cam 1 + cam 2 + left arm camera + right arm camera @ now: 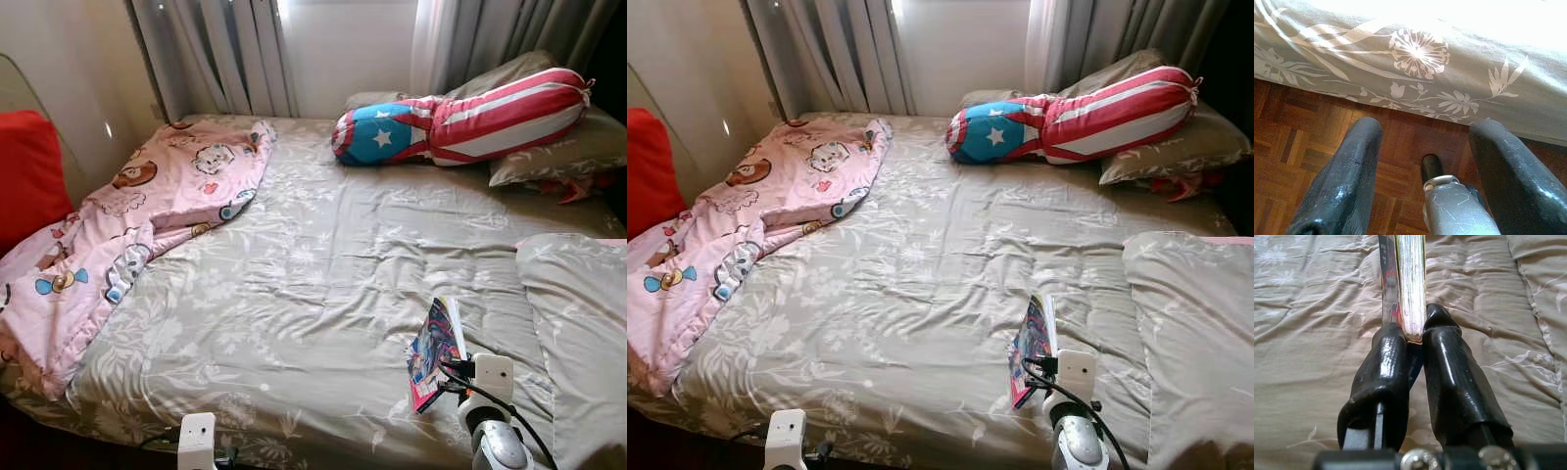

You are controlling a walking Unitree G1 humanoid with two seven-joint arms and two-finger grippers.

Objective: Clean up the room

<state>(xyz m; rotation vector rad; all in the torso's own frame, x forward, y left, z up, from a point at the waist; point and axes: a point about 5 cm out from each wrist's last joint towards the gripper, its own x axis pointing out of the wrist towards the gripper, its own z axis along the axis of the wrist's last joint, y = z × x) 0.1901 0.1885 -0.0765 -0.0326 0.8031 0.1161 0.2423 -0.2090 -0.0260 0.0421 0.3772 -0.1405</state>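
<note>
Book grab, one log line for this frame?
right gripper: shut on book, over bed | left gripper: open, idle by bed edge

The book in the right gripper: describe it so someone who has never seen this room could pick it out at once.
Start at the big bed under its grey-green floral cover. Near its foot edge on the robot's right, the right gripper is shut on a thin book, holding it on edge above the cover. Its glossy, brightly coloured cover sets it apart from the pink cartoon blanket and the star-and-stripes bolster.
</note>
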